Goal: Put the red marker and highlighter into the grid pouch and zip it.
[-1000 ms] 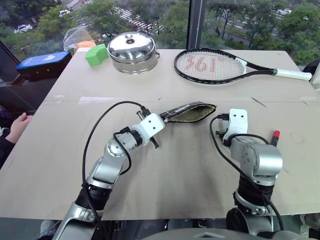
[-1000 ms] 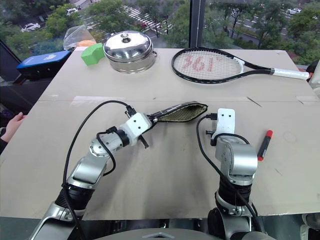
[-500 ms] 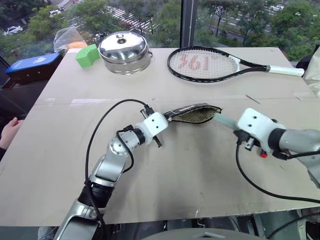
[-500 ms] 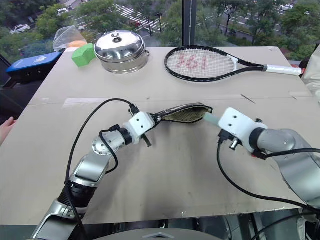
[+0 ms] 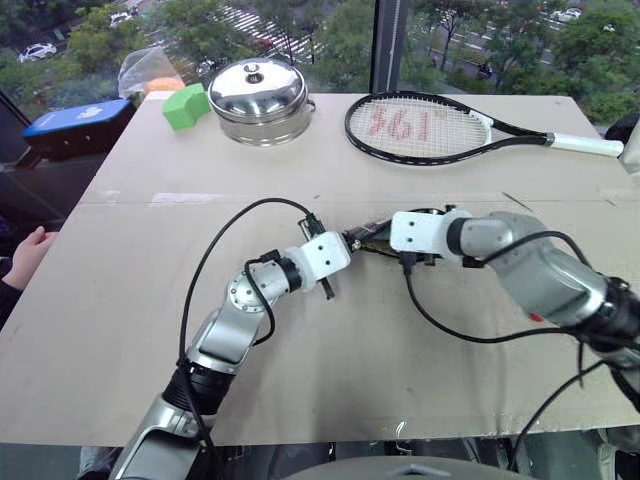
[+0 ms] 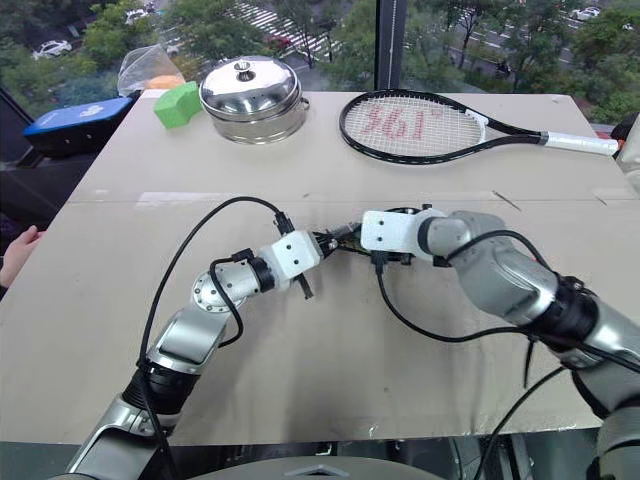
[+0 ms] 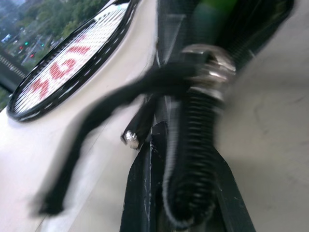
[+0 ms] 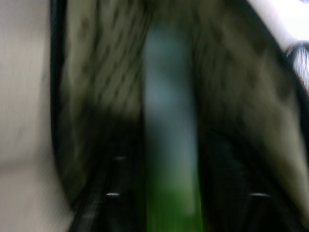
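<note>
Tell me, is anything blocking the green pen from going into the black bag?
Nothing visible blocks it. The stubby green highlighter with the pale cap already points into the tan-lined black grid pouch, whose edge the left claw pinches.

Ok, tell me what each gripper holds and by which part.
The left gripper is shut on one end edge of the grid pouch. The right gripper is in the pouch mouth with the highlighter between its fingers; grip uncertain.

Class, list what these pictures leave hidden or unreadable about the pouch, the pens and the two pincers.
- Red marker: head views, the right arm covers all but a red speck.
- Grid pouch: head views, mostly behind the right pincer.
- Highlighter: right wrist view, blurred; whether released is unclear.
- Left pincer: what its fingertips clamp is clear: the pouch's end edge.
</note>
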Robot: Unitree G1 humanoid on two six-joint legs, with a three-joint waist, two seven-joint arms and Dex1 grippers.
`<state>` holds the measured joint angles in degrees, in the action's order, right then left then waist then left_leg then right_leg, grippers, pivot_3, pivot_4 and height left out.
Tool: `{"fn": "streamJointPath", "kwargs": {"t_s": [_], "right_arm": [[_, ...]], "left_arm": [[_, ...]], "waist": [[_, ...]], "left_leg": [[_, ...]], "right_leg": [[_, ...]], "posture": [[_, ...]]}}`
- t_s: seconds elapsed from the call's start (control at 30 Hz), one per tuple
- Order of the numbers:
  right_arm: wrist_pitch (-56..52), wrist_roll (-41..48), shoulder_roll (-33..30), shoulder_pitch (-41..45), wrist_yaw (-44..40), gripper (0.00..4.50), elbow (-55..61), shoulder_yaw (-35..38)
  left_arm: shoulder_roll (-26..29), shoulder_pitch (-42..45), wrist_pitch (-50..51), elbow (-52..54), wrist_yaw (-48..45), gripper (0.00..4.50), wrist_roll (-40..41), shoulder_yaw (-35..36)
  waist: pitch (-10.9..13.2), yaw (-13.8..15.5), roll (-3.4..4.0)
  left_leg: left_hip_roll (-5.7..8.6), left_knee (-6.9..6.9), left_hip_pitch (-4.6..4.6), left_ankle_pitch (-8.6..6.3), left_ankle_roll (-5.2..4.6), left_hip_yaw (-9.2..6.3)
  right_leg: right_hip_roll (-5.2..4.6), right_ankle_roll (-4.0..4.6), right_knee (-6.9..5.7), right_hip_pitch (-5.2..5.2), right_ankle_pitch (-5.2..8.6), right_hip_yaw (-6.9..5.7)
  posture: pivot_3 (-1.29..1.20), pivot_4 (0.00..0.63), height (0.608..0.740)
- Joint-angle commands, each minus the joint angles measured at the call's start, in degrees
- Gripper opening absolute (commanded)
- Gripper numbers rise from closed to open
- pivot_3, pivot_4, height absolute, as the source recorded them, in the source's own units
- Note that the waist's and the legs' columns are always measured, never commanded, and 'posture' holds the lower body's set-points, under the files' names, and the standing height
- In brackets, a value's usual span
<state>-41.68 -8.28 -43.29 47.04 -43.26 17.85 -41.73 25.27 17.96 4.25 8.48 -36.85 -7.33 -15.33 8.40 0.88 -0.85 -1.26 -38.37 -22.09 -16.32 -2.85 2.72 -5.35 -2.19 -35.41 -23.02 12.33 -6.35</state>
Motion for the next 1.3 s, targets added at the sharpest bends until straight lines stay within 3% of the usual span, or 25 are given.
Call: {"fn": "streamJointPath", "kwargs": {"t_s": [0.03, 0.07, 0.1, 0.13, 0.3, 0.4, 0.43, 0.57, 0.83, 0.93, 1.1, 1.2, 1.3], "right_arm": [[-1.6, 2.2, -0.8, -1.1, -2.5, 3.47, 3.2, 7.2], [-4.4, 4.7, -1.3, -2.6, -3.7, 3.74, 5.7, 10.5], [-7.7, 7.7, -1.8, -4.4, -5.1, 4.3, 8.6, 14.4], [-12.2, 11.8, -1.3, -6.7, -6.2, 4.47, 11.7, 20.2], [-31.6, 23.8, 2.2, -19.3, -7.5, 4.47, 24.7, 49.0], [-41.5, 23.5, 4.0, -25.3, -4.2, 4.47, 30.8, 61.4], [-45.8, 19.4, 4.1, -29.1, 0.6, 4.47, 31.0, 64.1], [-50.8, 9.4, 6.8, -38.4, 15.9, 4.47, 28.6, 67.0], [-50.8, 5.8, 24.4, -37.5, 28.1, 4.47, 18.7, 66.5], [-50.8, 6.4, 28.4, -37.0, 28.6, 3.68, 18.0, 69.1], [-50.8, 7.5, 29.5, -36.7, 28.5, 1.39, 17.8, 70.5], [-50.8, 7.7, 28.7, -37.0, 29.3, 1.39, 17.6, 69.9], [-50.8, 7.9, 28.2, -37.2, 29.7, 0.66, 17.6, 69.6]], "left_arm": [[-0.4, 0.4, 0.7, 3.1, 0.6, 0.0, 0.2, 0.7], [-0.5, 0.2, 1.4, 3.1, 0.9, 0.0, 0.3, 1.0], [-0.6, 0.0, 2.2, 3.2, 1.2, 0.0, 0.4, 1.3], [-0.7, -0.1, 2.7, 3.0, 1.6, 0.0, 0.5, 1.7], [-1.2, -0.5, 4.1, 2.6, 3.0, 0.0, 0.3, 2.6], [-0.9, -1.0, 3.3, 2.1, 3.1, 0.0, 0.4, 2.9], [-0.8, -1.2, 2.1, 1.0, 3.2, 0.0, 0.4, 3.0], [-0.5, -2.0, -1.9, -2.2, 3.1, 0.0, 0.8, 2.9], [0.3, -2.8, -3.9, -1.7, 2.2, 0.0, 1.5, 3.2], [-0.9, -0.1, -1.7, -2.3, 2.5, 0.0, 0.8, 2.5], [-1.4, 0.6, 0.5, -1.3, 2.7, 0.0, 0.4, 2.1], [-1.6, 0.5, 1.7, 0.1, 2.7, 0.0, 0.3, 1.9], [-1.7, 0.7, 2.5, 0.8, 2.6, 0.0, 0.3, 1.9]], "waist": [[0.0, 0.2, 0.0], [0.0, 0.2, 0.0], [0.0, 0.2, 0.0], [0.0, 0.3, 0.0], [0.0, 0.4, 0.0], [0.0, 0.5, 0.02], [0.0, 0.5, 0.05], [-0.1, 1.1, 0.07], [-0.2, -0.1, 0.24], [-0.2, 0.2, 0.18], [-0.3, 0.1, 0.11], [-0.3, 0.1, 0.11], [-0.3, 0.1, 0.1]], "left_leg": [[0.0, -0.02, -0.02, 0.0, 0.0, -0.02], [0.0, -0.04, -0.06, 0.0, 0.0, -0.02], [0.0, -0.06, -0.08, 0.0, 0.0, -0.04], [0.01, -0.08, -0.1, 0.0, -0.01, -0.06], [0.0, -0.07, -0.05, -0.04, -0.06, -0.24], [-0.01, -0.03, 0.03, -0.18, -0.28, -0.32], [0.0, -0.06, 0.06, -0.18, -0.28, -0.33], [0.04, -0.06, 0.05, -0.18, -0.27, -0.36], [0.02, -0.04, 0.24, -0.17, -0.29, -0.13], [0.01, -0.03, 0.21, -0.17, -0.29, -0.17], [0.07, -0.06, 0.22, -0.17, -0.29, -0.11], [0.07, -0.05, 0.21, -0.17, -0.29, -0.15], [0.06, -0.04, 0.22, -0.17, -0.29, -0.15]], "right_leg": [[-0.01, 0.0, 0.0, 0.01, 0.0, -0.04], [-0.03, 0.0, 0.0, 0.01, 0.0, -0.05], [-0.04, 0.0, 0.01, 0.02, 0.0, -0.08], [-0.05, 0.0, 0.02, 0.03, -0.01, -0.08], [-0.11, 0.01, 0.03, 0.19, -0.02, -0.24], [-0.18, 0.03, 0.0, 0.24, -0.01, -0.27], [-0.25, 0.03, -0.08, 0.24, -0.01, -0.24], [-0.5, 0.05, -0.1, 0.25, 0.0, -0.23], [-0.07, 0.02, -0.22, 0.22, 0.02, -0.06], [0.0, 0.03, -0.23, 0.22, 0.01, -0.05], [-0.04, 0.0, -0.18, 0.26, 0.01, 0.0], [-0.03, 0.0, -0.19, 0.25, 0.02, -0.03], [-0.02, 0.0, -0.19, 0.25, 0.02, -0.03]], "posture": [[0.0, 0.15, 0.74], [0.0, 0.15, 0.74], [0.0, 0.15, 0.74], [0.0, 0.15, 0.74], [0.0, 0.15, 0.74], [0.0, 0.15, 0.74], [0.0, 0.15, 0.74], [0.0, 0.15, 0.74], [0.0, 0.15, 0.74], [0.0, 0.15, 0.74], [0.0, 0.15, 0.74], [0.0, 0.15, 0.74], [0.0, 0.15, 0.74]]}}
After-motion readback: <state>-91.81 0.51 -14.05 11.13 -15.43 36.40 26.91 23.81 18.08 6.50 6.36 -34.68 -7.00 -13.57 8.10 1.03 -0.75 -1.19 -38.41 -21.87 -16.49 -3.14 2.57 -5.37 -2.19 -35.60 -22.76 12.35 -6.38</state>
